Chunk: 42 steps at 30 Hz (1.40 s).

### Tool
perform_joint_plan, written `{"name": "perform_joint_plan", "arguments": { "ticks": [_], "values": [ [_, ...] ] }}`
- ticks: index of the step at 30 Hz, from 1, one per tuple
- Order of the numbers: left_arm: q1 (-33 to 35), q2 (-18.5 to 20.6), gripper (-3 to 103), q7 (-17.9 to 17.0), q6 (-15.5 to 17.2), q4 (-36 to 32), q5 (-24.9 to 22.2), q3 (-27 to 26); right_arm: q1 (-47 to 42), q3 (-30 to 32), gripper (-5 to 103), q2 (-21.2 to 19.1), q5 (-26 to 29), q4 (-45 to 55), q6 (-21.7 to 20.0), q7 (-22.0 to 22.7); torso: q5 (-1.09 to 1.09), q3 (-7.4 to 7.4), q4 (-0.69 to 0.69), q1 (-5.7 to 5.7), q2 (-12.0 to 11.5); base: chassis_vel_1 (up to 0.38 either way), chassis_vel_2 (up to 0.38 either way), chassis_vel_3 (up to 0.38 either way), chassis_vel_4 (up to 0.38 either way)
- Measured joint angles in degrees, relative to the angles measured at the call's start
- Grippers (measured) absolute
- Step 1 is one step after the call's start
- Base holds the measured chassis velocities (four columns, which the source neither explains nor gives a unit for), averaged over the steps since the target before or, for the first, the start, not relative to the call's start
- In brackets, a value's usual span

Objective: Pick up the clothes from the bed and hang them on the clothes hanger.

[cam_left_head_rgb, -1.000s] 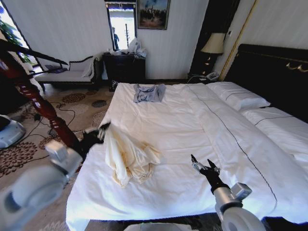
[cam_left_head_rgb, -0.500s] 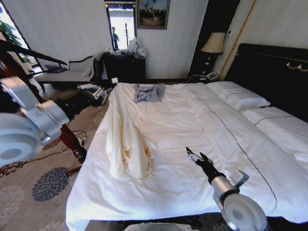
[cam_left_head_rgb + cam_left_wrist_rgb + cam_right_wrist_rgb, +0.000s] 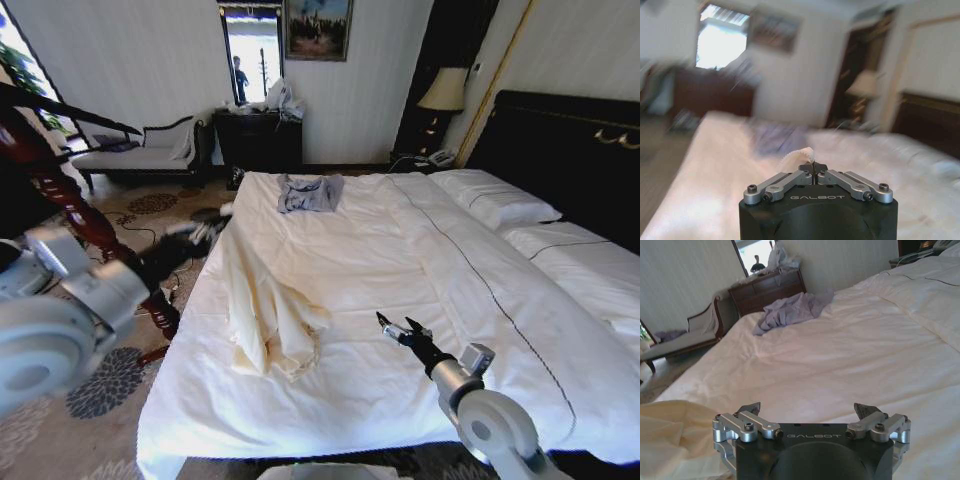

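Left tool (image 3: 814, 168) pinched shut on cream garment (image 3: 262, 310) edge, hem trailing on bed (image 3: 400, 260). Right tool (image 3: 810, 415) open, empty. Risk: thin pinch slipping; fabric snagging.

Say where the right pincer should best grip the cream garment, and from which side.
Probably the bunched lower end of the garment, where folds stand up off the bed. Come from the robot's right, low: the open right pincer faces that heap, and the left pincer holds the top end.

Hotel bedroom — bed (image 3: 400, 260), lamp (image 3: 444, 92), chaise (image 3: 140, 152).
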Motion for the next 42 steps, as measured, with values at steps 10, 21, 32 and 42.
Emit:
{"name": "perform_joint_plan", "arguments": {
  "ticks": [10,21,32,42],
  "values": [
    [23.6,-18.0,0,2.8,0.1,0.0,17.8,2.1,4.8,-4.5,100,-2.8,-0.6,-3.3,-2.0,0.1,0.01,0.0,0.03,-0.01,0.0,0.0,0.0,0.0,0.0],
    [34.0,-24.8,0,7.2,-2.7,1.6,29.3,9.2,13.7,-15.3,100,-7.7,-9.0,-6.9,-1.4,-4.1,0.01,0.0,-0.01,-0.01,0.0,0.0,0.0,0.0,0.0],
    [31.7,-23.8,0,6.5,-2.7,1.0,26.6,6.5,32.8,-28.8,100,-5.6,4.5,-19.0,-2.4,-3.2,0.01,0.01,0.01,0.01,0.0,0.0,0.0,0.0,0.0],
    [30.2,-24.0,0,5.9,-2.3,0.7,26.4,7.5,37.8,-33.9,100,-5.7,7.5,-23.1,-4.1,-3.3,0.01,0.01,0.0,0.0,0.0,0.0,0.0,0.0,0.0]
  ]
}}
